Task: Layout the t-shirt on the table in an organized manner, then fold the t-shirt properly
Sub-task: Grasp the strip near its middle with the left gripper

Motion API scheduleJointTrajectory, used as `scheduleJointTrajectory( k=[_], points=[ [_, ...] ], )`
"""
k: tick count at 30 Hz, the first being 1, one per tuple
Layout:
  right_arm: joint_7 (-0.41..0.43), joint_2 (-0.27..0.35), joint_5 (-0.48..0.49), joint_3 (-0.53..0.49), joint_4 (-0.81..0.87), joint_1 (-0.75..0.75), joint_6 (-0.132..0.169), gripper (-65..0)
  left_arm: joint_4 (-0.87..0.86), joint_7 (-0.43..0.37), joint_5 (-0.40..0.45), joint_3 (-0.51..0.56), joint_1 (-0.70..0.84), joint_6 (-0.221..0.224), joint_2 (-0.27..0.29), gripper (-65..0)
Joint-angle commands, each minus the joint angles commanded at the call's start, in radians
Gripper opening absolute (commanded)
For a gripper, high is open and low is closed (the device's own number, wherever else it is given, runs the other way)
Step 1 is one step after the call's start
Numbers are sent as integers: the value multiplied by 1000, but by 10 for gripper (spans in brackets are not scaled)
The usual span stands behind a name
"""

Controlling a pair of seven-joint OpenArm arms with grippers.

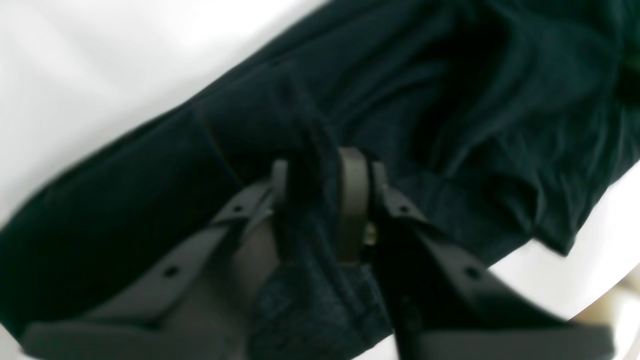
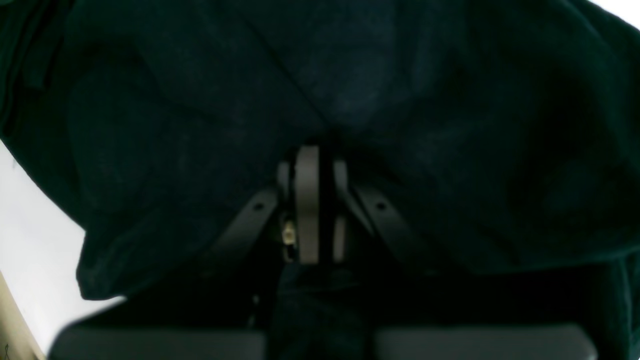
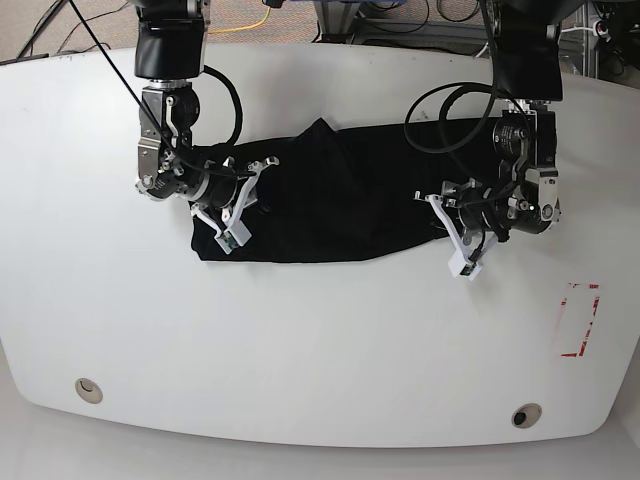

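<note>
both end effectors are clamped on cloth: the left end effector (image 1: 320,200) pinches a fold of the black t-shirt (image 3: 330,215), the right end effector (image 2: 315,200) grips its other end; the shirt lies bunched across the white bench (image 3: 320,340) near a red tape mark (image 3: 578,320).

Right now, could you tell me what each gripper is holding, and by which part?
Both pinch the t-shirt. The left gripper holds a fold of cloth near one end, the right gripper near the opposite end; which exact parts cannot be told.
</note>
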Motion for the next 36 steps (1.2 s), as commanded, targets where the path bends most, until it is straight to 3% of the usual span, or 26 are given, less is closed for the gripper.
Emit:
scheduleJointTrajectory(
  k=[3, 11, 20, 29, 34, 36],
  points=[
    [0, 0, 0, 0, 0, 0, 0, -617, 0, 0, 0, 0, -2, -25, 3, -617],
    [0, 0, 0, 2, 0, 0, 0, -617, 2, 25, -5, 5, -15, -38, 26, -614],
    [2, 0, 0, -3, -2, 0, 0, -617, 101, 57, 0, 63, -40, -140, 35, -614],
    [2, 0, 0, -3, -2, 0, 0, -617, 170, 55, -5, 69, -40, -235, -80, -606],
    [3, 0, 0, 0, -2, 0, 0, -617, 241, 61, -6, 66, -11, -358, -170, -479],
    [3, 0, 0, 0, -2, 0, 0, -617, 275, 80, -6, 55, 17, -358, -192, -407]
  ],
)
